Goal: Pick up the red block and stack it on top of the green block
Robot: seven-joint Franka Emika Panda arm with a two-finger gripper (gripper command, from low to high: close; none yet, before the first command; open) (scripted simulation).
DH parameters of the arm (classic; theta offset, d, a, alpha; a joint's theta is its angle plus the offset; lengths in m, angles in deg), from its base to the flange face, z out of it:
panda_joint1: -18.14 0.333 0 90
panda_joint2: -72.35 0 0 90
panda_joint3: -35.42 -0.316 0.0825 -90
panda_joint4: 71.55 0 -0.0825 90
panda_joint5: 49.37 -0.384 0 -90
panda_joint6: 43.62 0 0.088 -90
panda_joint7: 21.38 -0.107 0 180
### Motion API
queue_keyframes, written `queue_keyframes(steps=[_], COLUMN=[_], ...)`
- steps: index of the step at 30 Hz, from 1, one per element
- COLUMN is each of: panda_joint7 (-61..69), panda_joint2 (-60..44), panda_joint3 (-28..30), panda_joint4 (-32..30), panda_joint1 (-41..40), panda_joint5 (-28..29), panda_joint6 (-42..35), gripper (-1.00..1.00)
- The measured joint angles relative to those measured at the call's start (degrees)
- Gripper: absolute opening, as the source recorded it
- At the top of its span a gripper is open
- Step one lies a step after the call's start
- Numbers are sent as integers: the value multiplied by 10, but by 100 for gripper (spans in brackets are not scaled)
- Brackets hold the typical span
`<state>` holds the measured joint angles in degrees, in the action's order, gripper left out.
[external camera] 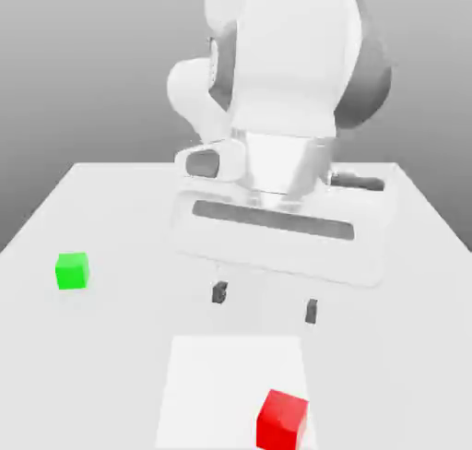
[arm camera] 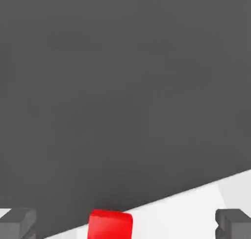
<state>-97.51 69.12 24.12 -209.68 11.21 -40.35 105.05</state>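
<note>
The red block (external camera: 281,420) sits on the white table near its front edge, toward the exterior view's right. Far to the exterior view's left rests the green block (external camera: 72,270), on its own. My gripper (external camera: 265,301) hangs above the table's middle, open, with its two dark fingertips (external camera: 218,293) wide apart and nothing between them. It is behind the red block and well clear of it. In the hand view the red block (arm camera: 110,224) lies between the two grey fingertips (arm camera: 17,222), at a distance from them.
The white table (external camera: 111,199) stretches around both blocks, with its front edge just past the red block. A brighter square patch (external camera: 221,374) marks the surface under the red block. The arm's large white body (external camera: 277,79) rises at the back.
</note>
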Motion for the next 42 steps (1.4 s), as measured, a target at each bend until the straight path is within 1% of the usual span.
queue_keyframes(steps=[5,9,10,17,22,29,31,34,37,42], panda_joint7=[-33,-58,-63,-64,-32,38,60,97,140,221], panda_joint2=[-97,-179,-196,-198,-110,-29,-6,30,67,126], panda_joint3=[-5,19,25,26,7,111,140,166,197,268], panda_joint4=[-13,-3,0,0,-17,-90,-112,-144,-178,-233], panda_joint1=[8,27,32,33,14,-89,-140,-215,-273,-335], panda_joint5=[-20,5,11,13,-26,20,32,47,52,50], panda_joint6=[42,105,118,121,51,40,39,37,37,38], gripper=[0,0,-100,-100,-100,-100,-100,-100,-100,-100])
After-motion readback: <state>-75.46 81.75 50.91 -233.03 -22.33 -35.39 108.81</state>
